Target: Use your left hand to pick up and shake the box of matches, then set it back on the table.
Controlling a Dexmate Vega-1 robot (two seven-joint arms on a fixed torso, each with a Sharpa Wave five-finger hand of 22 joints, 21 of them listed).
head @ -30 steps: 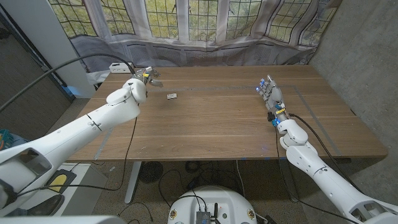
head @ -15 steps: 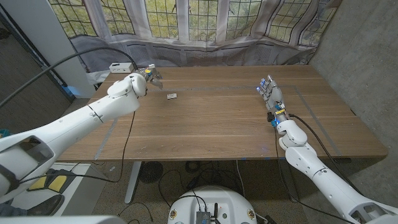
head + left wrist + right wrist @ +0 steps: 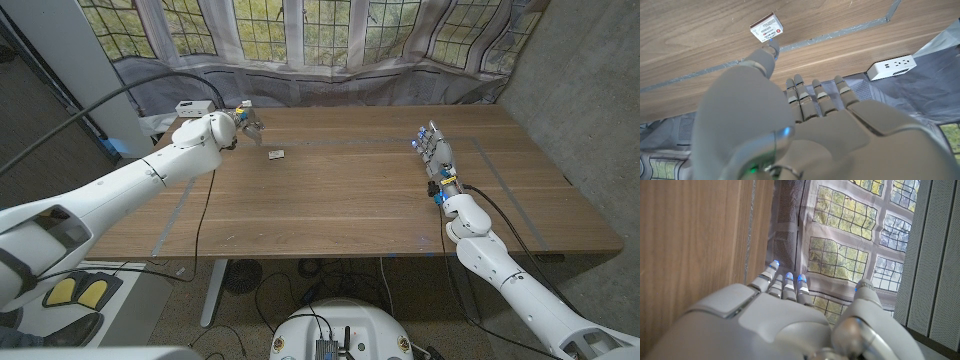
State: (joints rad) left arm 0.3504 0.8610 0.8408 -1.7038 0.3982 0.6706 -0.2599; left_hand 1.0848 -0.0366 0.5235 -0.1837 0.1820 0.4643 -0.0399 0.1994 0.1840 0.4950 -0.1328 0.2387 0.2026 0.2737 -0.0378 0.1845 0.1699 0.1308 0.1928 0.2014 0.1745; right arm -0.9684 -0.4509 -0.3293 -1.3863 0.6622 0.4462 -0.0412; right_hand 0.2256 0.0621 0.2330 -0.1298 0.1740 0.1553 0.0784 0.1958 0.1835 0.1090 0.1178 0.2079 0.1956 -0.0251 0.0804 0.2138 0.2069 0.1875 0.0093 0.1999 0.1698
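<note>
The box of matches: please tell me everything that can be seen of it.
The box of matches is a small, flat, rectangular box, seemingly cardboard, with a pale printed label and a brown side strip. It lies flat on the wooden table near the far left part, beside a grey tape line. The left hand is close, but nothing holds the box.
</note>
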